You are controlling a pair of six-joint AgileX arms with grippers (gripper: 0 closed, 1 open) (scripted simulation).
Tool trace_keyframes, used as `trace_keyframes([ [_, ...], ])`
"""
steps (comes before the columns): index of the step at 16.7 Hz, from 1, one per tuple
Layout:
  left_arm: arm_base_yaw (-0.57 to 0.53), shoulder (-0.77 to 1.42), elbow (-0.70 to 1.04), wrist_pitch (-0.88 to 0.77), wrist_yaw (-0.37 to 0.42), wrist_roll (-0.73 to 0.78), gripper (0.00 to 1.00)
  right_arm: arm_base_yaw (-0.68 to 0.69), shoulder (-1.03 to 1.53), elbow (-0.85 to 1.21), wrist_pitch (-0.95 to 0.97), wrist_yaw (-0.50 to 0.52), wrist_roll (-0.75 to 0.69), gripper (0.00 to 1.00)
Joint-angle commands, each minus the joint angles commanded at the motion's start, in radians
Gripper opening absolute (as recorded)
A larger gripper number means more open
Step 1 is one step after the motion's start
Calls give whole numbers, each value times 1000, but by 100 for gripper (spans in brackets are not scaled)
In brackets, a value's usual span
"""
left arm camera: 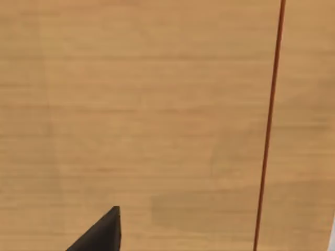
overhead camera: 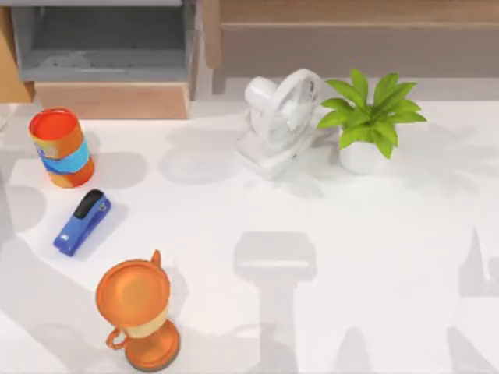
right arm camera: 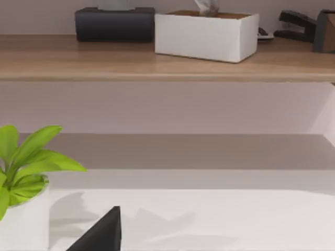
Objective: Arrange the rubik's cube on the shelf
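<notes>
Top view, going left to right across your white table (overhead camera: 257,234): grey box compartment (overhead camera: 101,47) with a wooden base at 10 o'clock, an orange-and-blue can (overhead camera: 61,148) upright at 9, a blue stapler (overhead camera: 82,222) lying just below it, and an orange trophy cup (overhead camera: 140,315) at 7 o'clock, well apart from the stapler. A white desk fan (overhead camera: 281,121) sits at 12, with the potted plant (overhead camera: 366,125) just beside it at 1 o'clock, leaves close to the fan's cage. The shelf (overhead camera: 351,12) runs along the far edge from 12 to 2 o'clock, light-brown board on top and grey-brown panel underneath, behind the fan and plant. Left wrist view: you get light-brown wood grain close up, a thin red-brown line crossing it, and one dark tip of the left gripper (left arm camera: 102,232); can't tell its state. Right wrist view: the plant's leaves and white pot are near the camera and the shelf board is beyond, carrying a black tissue box (right arm camera: 115,23) touching or just beside a white tissue box (right arm camera: 207,34), with a black stapler (right arm camera: 296,23) further along. One dark tip of the right gripper (right arm camera: 102,232) hangs over the table; can't tell its state either.
</notes>
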Motion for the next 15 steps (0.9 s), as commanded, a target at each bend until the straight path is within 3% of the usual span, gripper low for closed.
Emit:
trace_keyframes([
  [1, 0, 0, 0, 0, 0, 0, 100, 0, 0, 0, 0, 0, 0, 100],
  [14, 0, 0, 0, 0, 0, 0, 2, 0, 0, 0, 0, 0, 0, 100],
  [15, 0, 0, 0, 0, 0, 0, 0, 0, 0, 0, 0, 0, 0, 100],
])
